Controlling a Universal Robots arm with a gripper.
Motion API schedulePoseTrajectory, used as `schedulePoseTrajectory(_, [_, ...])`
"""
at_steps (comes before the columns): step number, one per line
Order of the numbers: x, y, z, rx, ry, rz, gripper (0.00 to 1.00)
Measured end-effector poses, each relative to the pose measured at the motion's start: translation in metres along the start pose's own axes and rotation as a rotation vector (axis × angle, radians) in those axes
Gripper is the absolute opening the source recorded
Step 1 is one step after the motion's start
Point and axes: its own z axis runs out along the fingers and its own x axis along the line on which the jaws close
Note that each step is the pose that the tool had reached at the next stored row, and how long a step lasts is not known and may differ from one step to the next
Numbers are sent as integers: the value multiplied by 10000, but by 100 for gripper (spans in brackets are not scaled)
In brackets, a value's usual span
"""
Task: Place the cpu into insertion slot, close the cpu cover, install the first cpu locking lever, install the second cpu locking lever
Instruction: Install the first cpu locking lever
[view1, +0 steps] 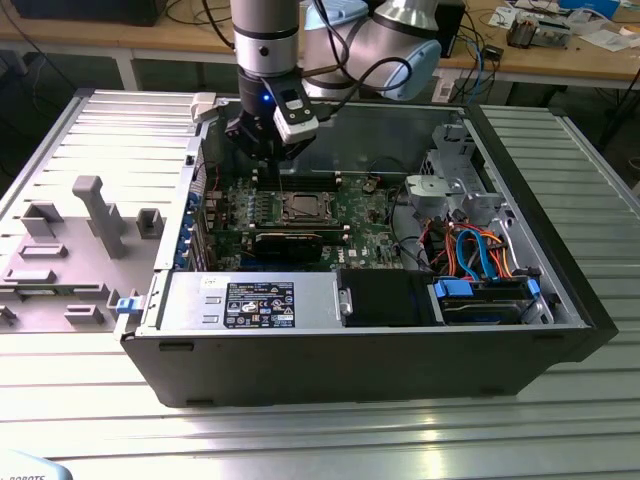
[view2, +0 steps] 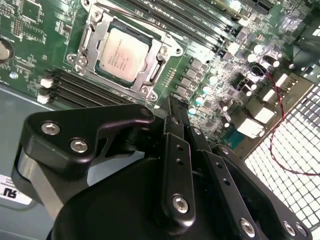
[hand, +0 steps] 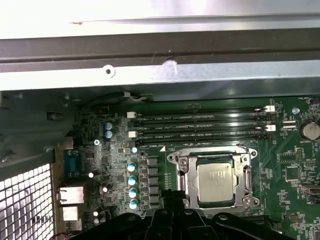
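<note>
Closest to both wrist cameras, the gripper (view2: 172, 107) is being held with its black fingers (view2: 176, 150) pressed together, and nothing is being gripped between them. It is being hung above the green circuit board (hand: 280, 165), just beside the insertion slot (view2: 145, 91) and clear of it.

Just past the fingertips, the cpu (hand: 216, 182) is lying flat in that slot. Its dull silver top is being framed by the cpu cover (hand: 186, 172), which is lying down around the chip with its window over it. Whether the locking levers are latched cannot be told.

Beyond the socket, in the first wrist view, four long black memory slots (hand: 200, 127) are being shown side by side, and behind them the grey wall of the computer case (hand: 150, 75) is being seen.

In the exterior view the scene is being taken from outside. A silver power supply (view1: 250, 300) is being shown at the front of the open case and a black graphics card (view1: 290, 243) behind it. Then comes the socket, with the arm (view1: 265, 40) being held upright over the board's far side — toward the exterior view's left of the chip.
</note>
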Motion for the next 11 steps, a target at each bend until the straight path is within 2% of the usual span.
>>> schedulePoseTrajectory(4, [6, 0, 0, 0, 0, -1, 11])
schedulePoseTrajectory(7, [47, -2, 0, 0, 0, -8, 11])
schedulePoseTrajectory(11, [62, -3, 3, 0, 1, -21, 11])
